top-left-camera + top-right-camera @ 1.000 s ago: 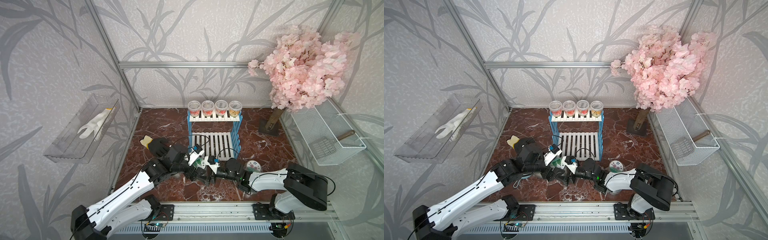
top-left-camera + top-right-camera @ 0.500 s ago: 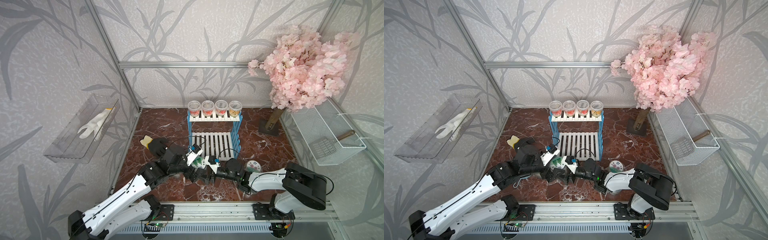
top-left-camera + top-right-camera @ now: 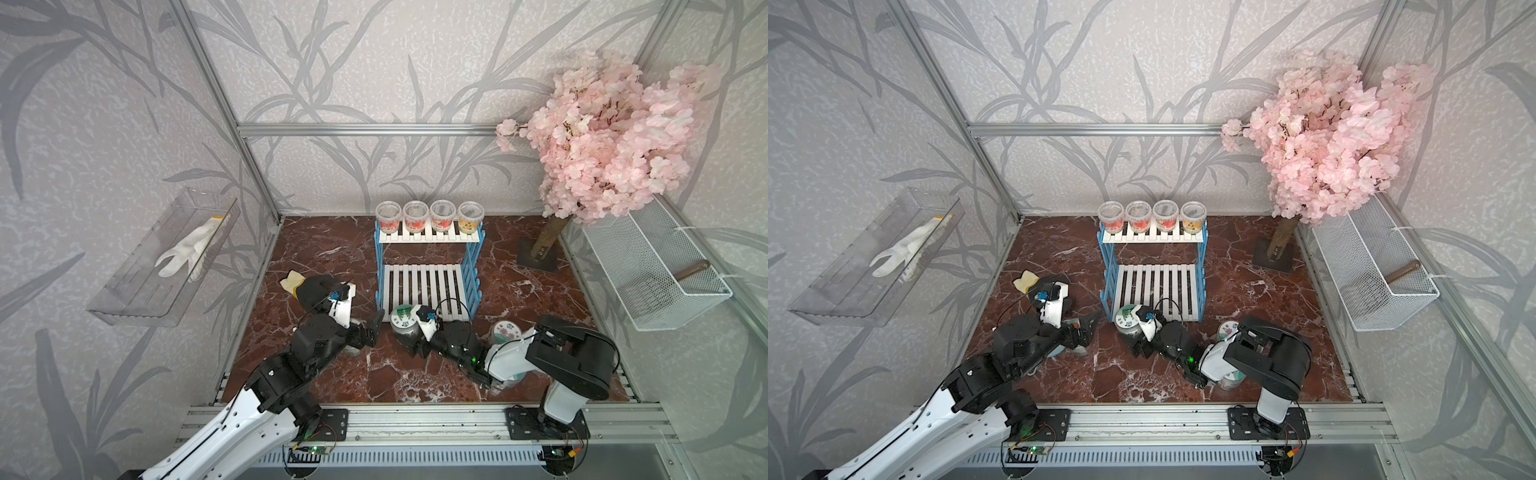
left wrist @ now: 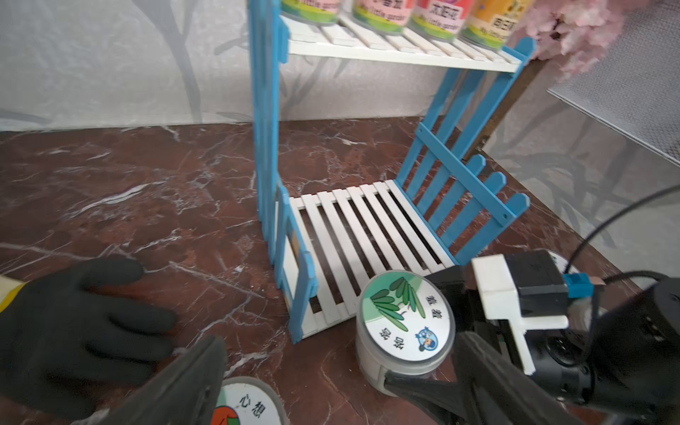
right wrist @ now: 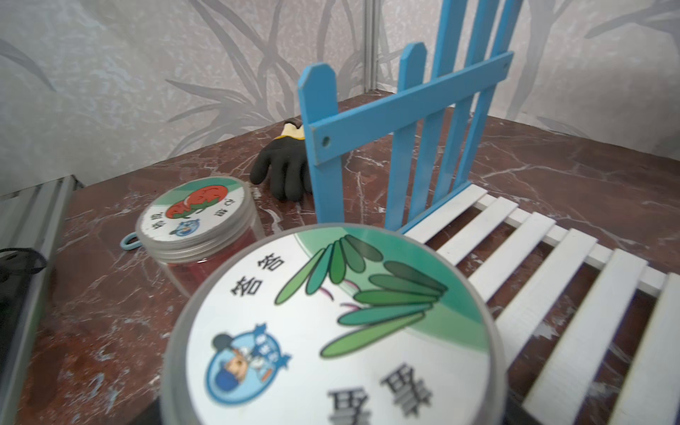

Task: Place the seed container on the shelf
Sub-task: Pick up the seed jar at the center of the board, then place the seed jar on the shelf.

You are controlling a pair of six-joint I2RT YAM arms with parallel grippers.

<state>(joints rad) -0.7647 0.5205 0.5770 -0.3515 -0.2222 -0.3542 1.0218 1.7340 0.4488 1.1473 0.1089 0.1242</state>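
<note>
Left of the shelf (image 3: 424, 286), a black glove (image 3: 311, 291) lies flat on the bench (image 3: 332, 249), clear of the work. Nearer the shelf's front left corner, the left gripper (image 3: 371, 330) stands with its jaws wide apart and nothing between them. A tomato-lid jar (image 5: 195, 217) stands on the bench just beside it, untouched. At the front edge of the shelf's lower tier, towards its left post, is the seed container (image 4: 404, 323), upright, its green-leaf lid level. The right gripper (image 3: 409, 337) has a jaw on either side of its body, which I judge to be a firm hold. Whether the base rests on the bench or hangs just above it cannot be told from any view. It is not on the slats: in the left wrist view it sits in front of the lower tier, overlapping only its front edge. The lower tier is bare across its full width. The upper tier carries four jars (image 3: 428, 216) in a row, filling it. To the right of the shelf's front, a flower-lid jar (image 3: 506, 332) stands on the bench beside the right arm. Finding: the container is taken up, but placement is not done. What remains is to raise it over the front edge, set it down squarely on the lower slats and let go.
</note>
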